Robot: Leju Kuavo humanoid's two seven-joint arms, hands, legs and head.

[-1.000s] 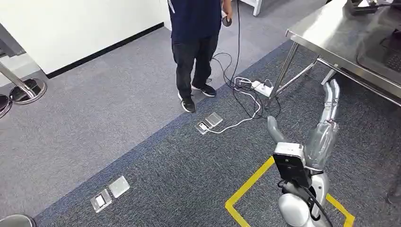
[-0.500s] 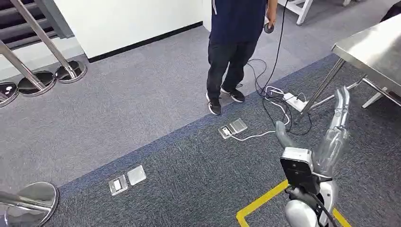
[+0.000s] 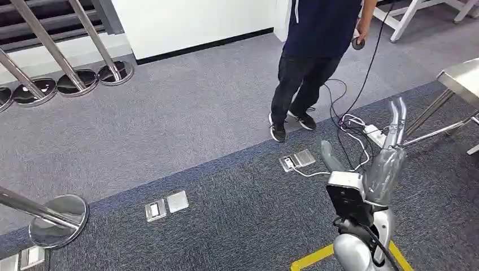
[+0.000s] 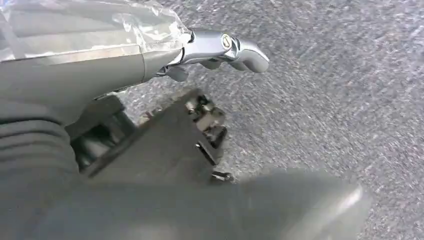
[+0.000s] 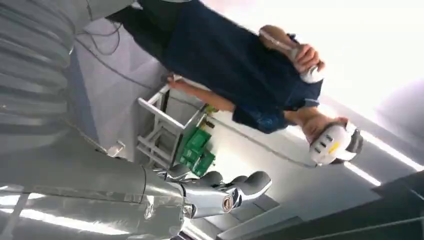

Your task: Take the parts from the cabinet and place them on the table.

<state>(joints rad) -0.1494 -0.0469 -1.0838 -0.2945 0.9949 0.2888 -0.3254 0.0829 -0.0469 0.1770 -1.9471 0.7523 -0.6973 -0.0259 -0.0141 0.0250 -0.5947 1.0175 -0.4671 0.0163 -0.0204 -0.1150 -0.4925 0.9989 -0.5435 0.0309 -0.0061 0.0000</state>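
Head view puts my right hand (image 3: 393, 121) raised over the carpet, fingers straight and apart, holding nothing; my left hand (image 4: 220, 47) hangs over the floor, fingers loosely apart too, empty. I can't see cabinet or parts. The table (image 3: 460, 76) corner is at my right. A person (image 3: 316, 62) stands near, amid cables (image 3: 353, 127); walking could snag them.

This looks like a lab or test space in an office-type building. Grey and dark-blue carpet tiles (image 3: 169, 124) carry square metal floor sockets (image 3: 166, 205) and yellow tape marking (image 3: 316, 257). A stainless-steel worktable (image 3: 460, 76) stands at the right, chrome barrier-post bases (image 3: 85, 82) far left, and a white power strip with black cables (image 3: 374, 133) lies near a standing person (image 3: 316, 62).
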